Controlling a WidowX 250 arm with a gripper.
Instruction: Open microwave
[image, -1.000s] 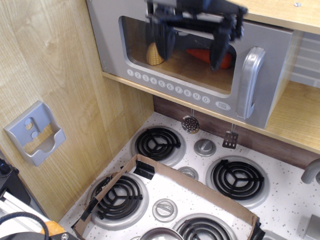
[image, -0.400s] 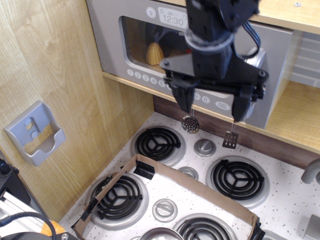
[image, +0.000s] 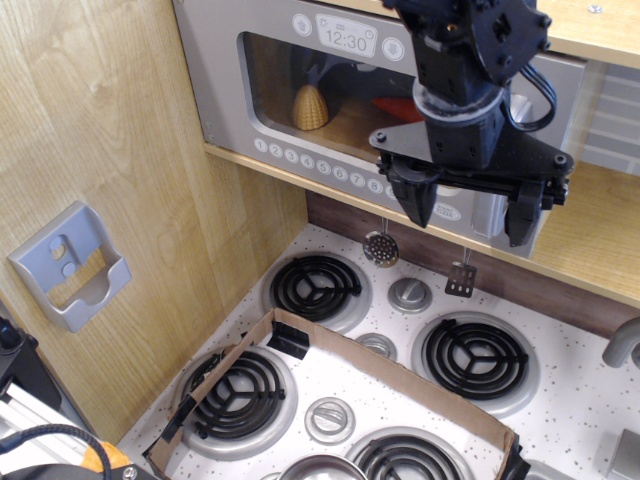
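Microwave (image: 300, 110) on shelf above stove, door shut | end effector (image: 470, 208) spread wide, holding nothing, hanging in front of door's right edge, hiding silver handle | likely lining up to hook it

Black tool (image: 470, 213) hanging wrist-down at upper right, fingers (image: 418, 200) spread wide, nothing between them.
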